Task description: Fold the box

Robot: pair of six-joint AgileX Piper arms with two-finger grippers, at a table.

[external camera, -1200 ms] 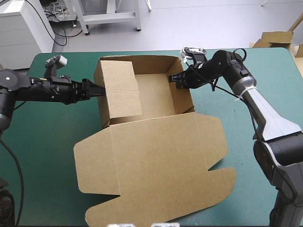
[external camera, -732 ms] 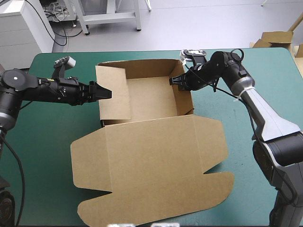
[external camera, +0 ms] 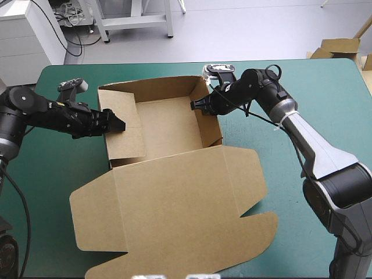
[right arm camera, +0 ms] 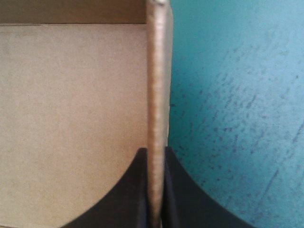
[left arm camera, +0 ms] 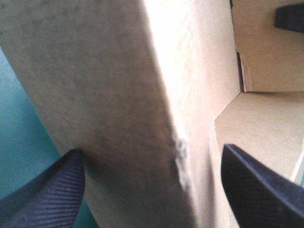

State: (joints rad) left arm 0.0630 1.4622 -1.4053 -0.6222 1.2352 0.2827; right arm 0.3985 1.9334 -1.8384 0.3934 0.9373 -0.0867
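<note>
The brown box stands as an open tray, its walls raised and its wide lid lying flat toward the near edge. My left gripper is open and straddles the tray's thick left wall. One black finger rests against the wall's outer face; the other finger is inside the tray, apart from the wall. My right gripper is shut on the top edge of the right wall, which runs straight between its fingers. The right gripper has the tray's floor on one side and teal-green cover on the other.
The flat lid covers most of the table's near middle, reaching almost to the near edge. More brown board lies beyond the far right corner. Bare teal-green cover shows right of the box, and a narrower strip on the left.
The left flap, earlier folded down over the tray floor, still slants inward over it. The whole box has slid left and turned slightly, both grippers moving with it.
</note>
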